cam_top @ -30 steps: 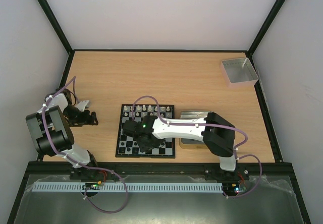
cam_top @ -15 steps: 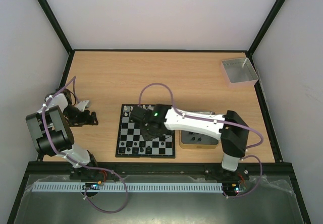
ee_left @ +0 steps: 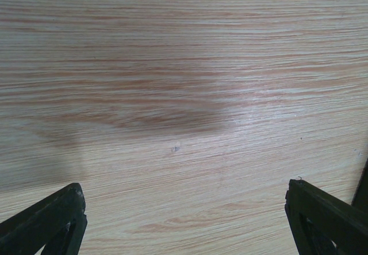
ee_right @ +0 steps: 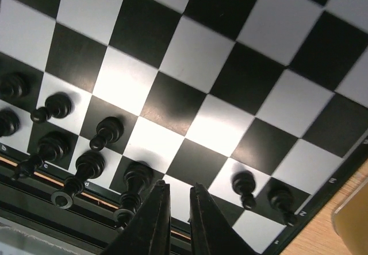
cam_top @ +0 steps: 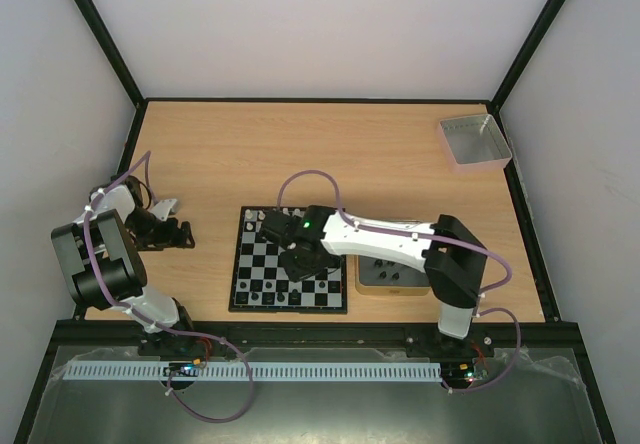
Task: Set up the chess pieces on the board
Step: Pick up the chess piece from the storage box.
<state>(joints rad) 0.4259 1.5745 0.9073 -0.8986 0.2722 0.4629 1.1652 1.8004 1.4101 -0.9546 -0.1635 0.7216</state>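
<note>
A pale wooden table [cam_top: 330, 154] fills the floor of a white-walled, black-framed booth. The fingers of my right gripper [ee_right: 179, 186] are pinched almost together with only a thin slit between them, and I can see no piece in that slit. They hang low over the board [ee_right: 190, 54], just beside a black piece in the outer rows. The black pieces [ee_right: 106, 131] stand in two broken rows along that side, with empty squares among them. From above, the board [cam_top: 255, 254] sits at the middle of the table's near edge, and a few white pieces [cam_top: 255, 214] show along its far side, where the arm does not cover them. A tin [cam_top: 385, 276] holding more dark pieces lies just right of the board, and a grey tray [cam_top: 475, 142] sits in the far right corner. My left gripper [ee_left: 183, 189] is spread wide over bare wood by the left edge. I judge I'm midway through filling the black side. Next I'd lift clear without knocking the neighbouring pieces, then go to the tin.
</note>
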